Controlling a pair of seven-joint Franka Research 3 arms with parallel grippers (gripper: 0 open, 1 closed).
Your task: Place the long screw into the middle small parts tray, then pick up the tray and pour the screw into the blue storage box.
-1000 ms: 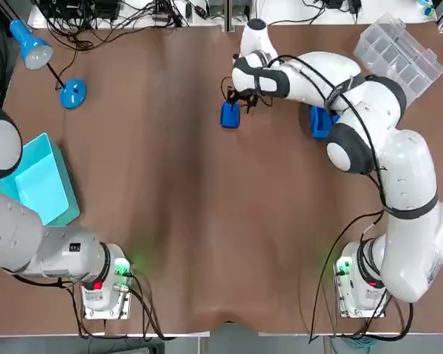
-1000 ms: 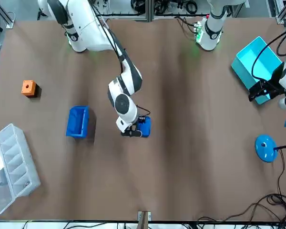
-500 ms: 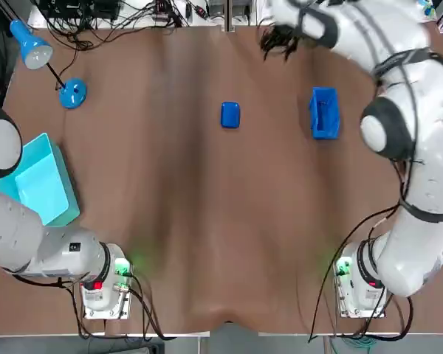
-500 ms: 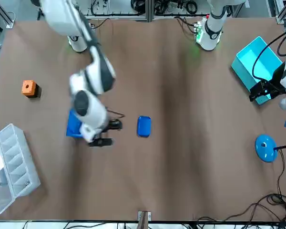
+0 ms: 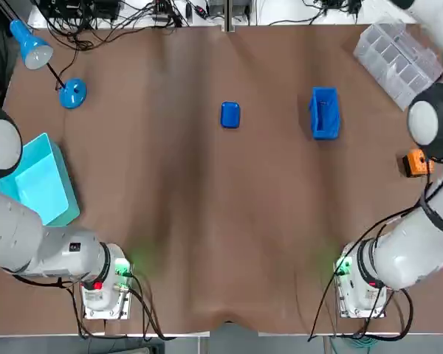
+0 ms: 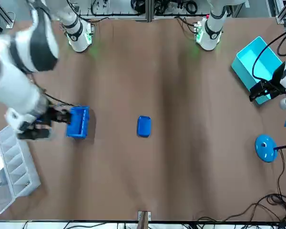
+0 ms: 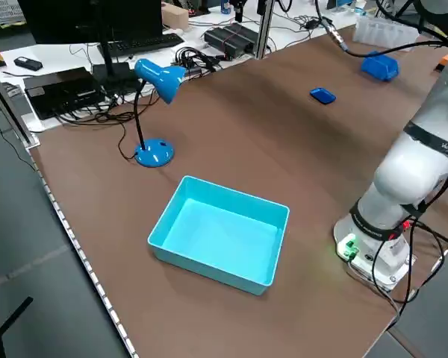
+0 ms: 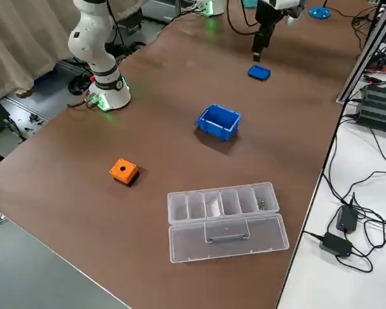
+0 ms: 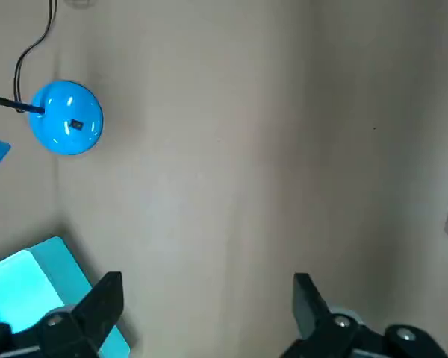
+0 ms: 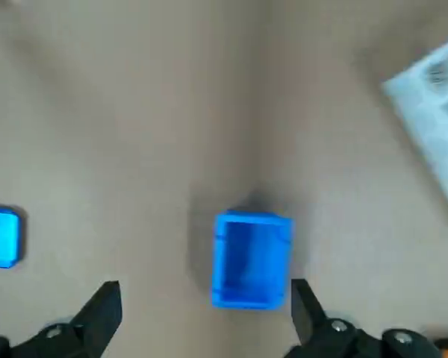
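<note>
The table (image 5: 207,221) is a plain, unpatterned matt brown. The small parts tray (image 5: 230,115) is a deep royal blue, and the open bin (image 5: 324,112) wears the same blue (the two shades are hard to tell apart). The storage box (image 5: 37,181) is a paler turquoise, lighter inside. The desk lamp (image 5: 72,94) is sky blue on a thin black stem. The cube (image 8: 122,172) is orange with one dark spot on top, and the compartment case (image 5: 399,50) is clear and colourless. Both arms are glossy white with grey joints, and green lights (image 5: 123,267) glow at their bases. The left gripper (image 9: 201,317) and right gripper (image 10: 201,317) have black fingers.
</note>
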